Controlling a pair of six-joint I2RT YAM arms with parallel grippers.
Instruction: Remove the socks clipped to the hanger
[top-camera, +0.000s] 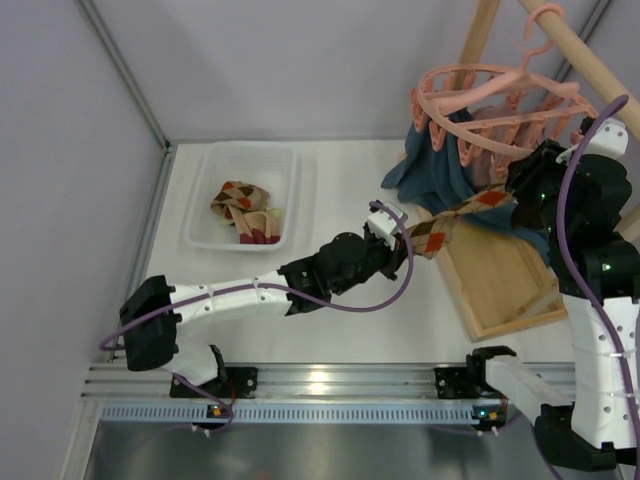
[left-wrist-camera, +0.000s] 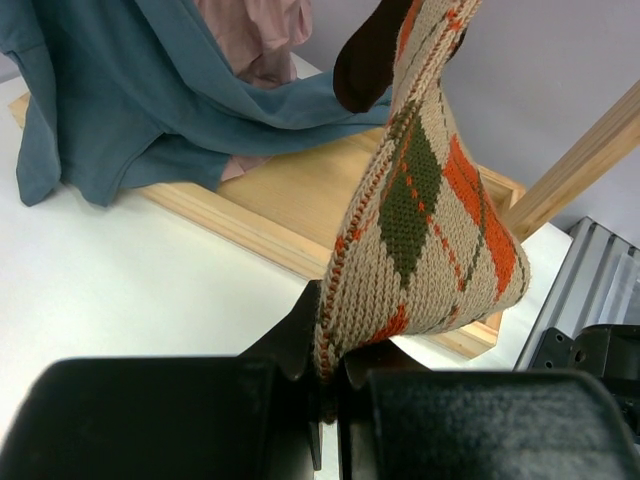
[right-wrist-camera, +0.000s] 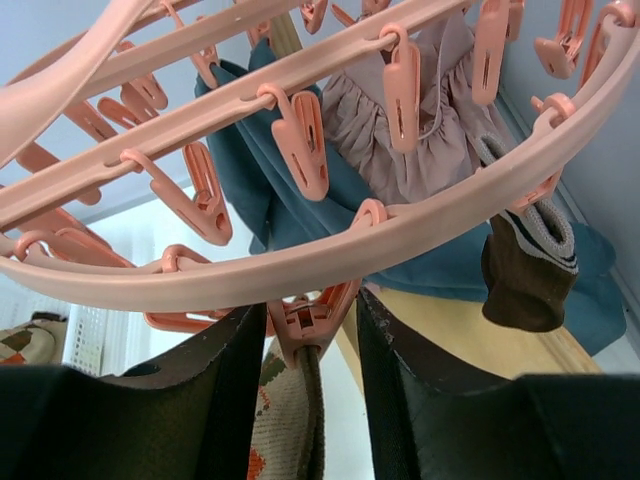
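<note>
Our left tool (left-wrist-camera: 326, 362) was clamped on the argyle sock (left-wrist-camera: 430, 220) hanging from the hanger (right-wrist-camera: 300, 270), the right tool (right-wrist-camera: 311, 350) straddled its clip (right-wrist-camera: 310, 322), pressure unclear, so we judged squeezing should precede pulling.

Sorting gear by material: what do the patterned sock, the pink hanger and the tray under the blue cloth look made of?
Sock: knitted yarn, matte; stitch rows visible.
Hanger: smooth moulded plastic, slight sheen.
Tray: pale wood, grain visible; finish unclear.
</note>
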